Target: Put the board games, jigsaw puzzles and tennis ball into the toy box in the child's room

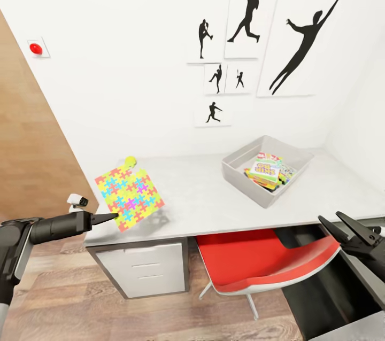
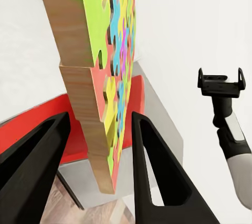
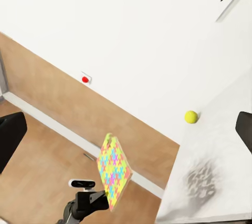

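My left gripper is shut on a corner of a jigsaw puzzle, a multicoloured square held tilted above the left end of the table. In the left wrist view the puzzle stands edge-on between the black fingers. The tennis ball lies on the table behind the puzzle, near the wall. The toy box stands at the back right of the light grey top with board games inside, a SKIP-BO box uppermost. My right gripper is open over the dark desk part, far from the toys.
A red chair is tucked under the table beside the white drawers. A dark grey top joins at the right. A small red ball sits on a wall plate at the upper left. Black silhouette prints hang above the toy box.
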Robot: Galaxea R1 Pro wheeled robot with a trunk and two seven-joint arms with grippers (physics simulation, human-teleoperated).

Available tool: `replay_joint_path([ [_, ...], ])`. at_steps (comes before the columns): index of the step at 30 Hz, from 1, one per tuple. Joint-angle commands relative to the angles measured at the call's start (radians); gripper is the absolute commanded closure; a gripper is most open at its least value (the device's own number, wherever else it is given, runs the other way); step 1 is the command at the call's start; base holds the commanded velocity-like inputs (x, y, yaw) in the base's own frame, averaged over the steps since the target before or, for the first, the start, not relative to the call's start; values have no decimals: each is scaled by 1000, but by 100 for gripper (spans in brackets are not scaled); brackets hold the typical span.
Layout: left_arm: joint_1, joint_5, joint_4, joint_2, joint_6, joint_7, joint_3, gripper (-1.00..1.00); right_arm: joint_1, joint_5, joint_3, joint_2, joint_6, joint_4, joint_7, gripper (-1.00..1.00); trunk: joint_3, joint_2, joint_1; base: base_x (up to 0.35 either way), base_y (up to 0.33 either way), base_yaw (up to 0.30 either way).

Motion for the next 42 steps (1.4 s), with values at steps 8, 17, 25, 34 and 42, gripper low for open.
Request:
replay_joint_path([
  [8, 0, -1, 1, 3, 11, -4, 0, 100, -1, 2, 0, 9, 4, 0, 3, -100, 24, 55, -31, -68, 0, 0],
  [17, 0, -1, 1, 6, 11, -4, -1, 100, -1, 2, -1, 8, 4, 0, 6, -100, 59, 118, -65, -2, 0, -152],
  [25, 1, 0, 2, 6, 11, -4, 1, 100, -1, 2, -2, 8, 4, 0, 7, -100, 93, 174, -96, 0, 0, -222],
  [34, 1, 0, 3, 21, 11, -4, 1, 100, -1, 2, 0, 8, 4, 0, 4, -100, 130, 237, -131, -84, 20, -224],
  [42, 1, 0, 3, 26, 11, -4, 1, 100, -1, 2, 3, 9, 3, 0, 3, -100, 164, 293, -161, -34, 10, -224],
])
